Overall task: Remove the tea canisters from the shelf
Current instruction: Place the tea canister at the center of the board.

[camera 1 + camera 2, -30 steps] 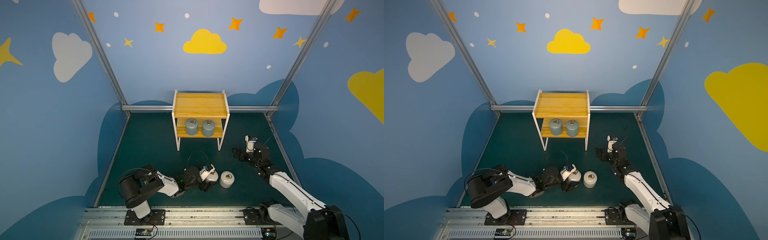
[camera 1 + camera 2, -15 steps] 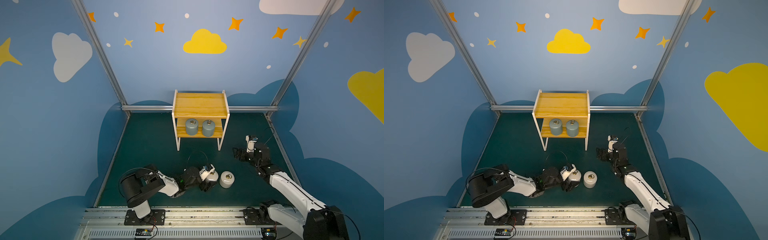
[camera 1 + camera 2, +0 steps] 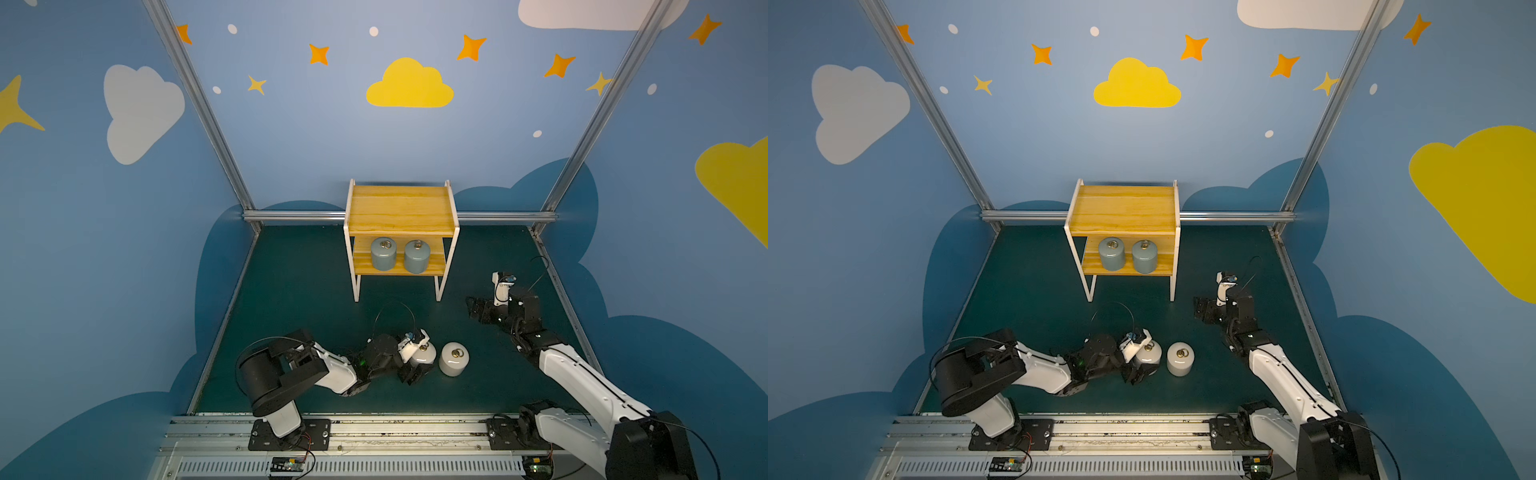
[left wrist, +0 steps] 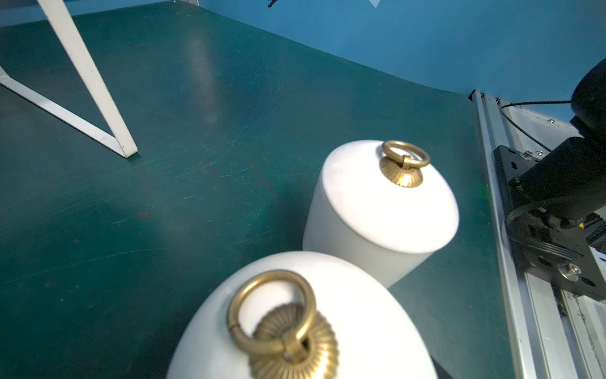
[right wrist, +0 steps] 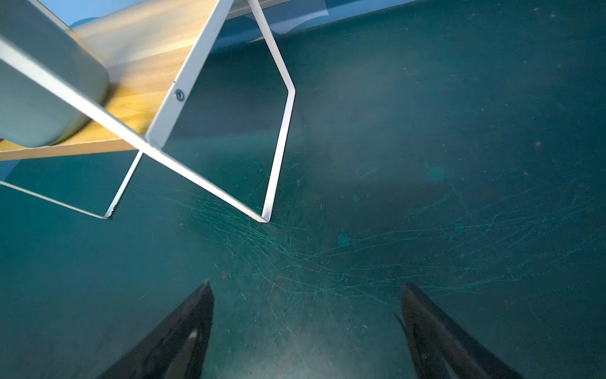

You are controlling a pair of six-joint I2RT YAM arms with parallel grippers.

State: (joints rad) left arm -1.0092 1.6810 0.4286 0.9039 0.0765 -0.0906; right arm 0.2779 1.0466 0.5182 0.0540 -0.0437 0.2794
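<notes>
1. The shelf (image 3: 401,208) (image 3: 1125,208) is standing at the far middle of the green mat (image 3: 299,299), close against the back wall.
2. Two tea canisters are sitting upright on its lower board. The left grey-blue canister (image 3: 383,254) (image 3: 1112,254) and the right grey-blue canister (image 3: 416,257) (image 3: 1144,257) are standing just beside each other, each showing a brass ring on its lid.
3. Two more are standing upright on the mat at the near middle, well apart from the shelf. The white canister (image 3: 427,353) (image 3: 1150,353) is sitting just left of the second white canister (image 3: 454,359) (image 3: 1180,359), with a thin gap showing between them in both top views.
4. The left gripper (image 3: 420,362) is reaching in low from the left, and its fingers are flanking the white canister on its far and near sides. I cannot tell whether they are pressing on it or standing just clear.
5. In the left wrist view, the white canister (image 4: 354,315) is filling the foreground with its brass ring (image 4: 272,308) lying on the domed lid. The second white canister (image 4: 377,213) is standing just beyond it.
6. The right gripper (image 3: 476,309) (image 3: 1202,309) is hovering near the shelf's right front leg and pointing left.
7. In the right wrist view, its fingers (image 5: 190,328) are spreading wide, with only scratched mat showing between them. The shelf's white frame (image 5: 278,147) and a blurred grey-blue canister are showing beyond the right gripper (image 5: 305,288).
</notes>
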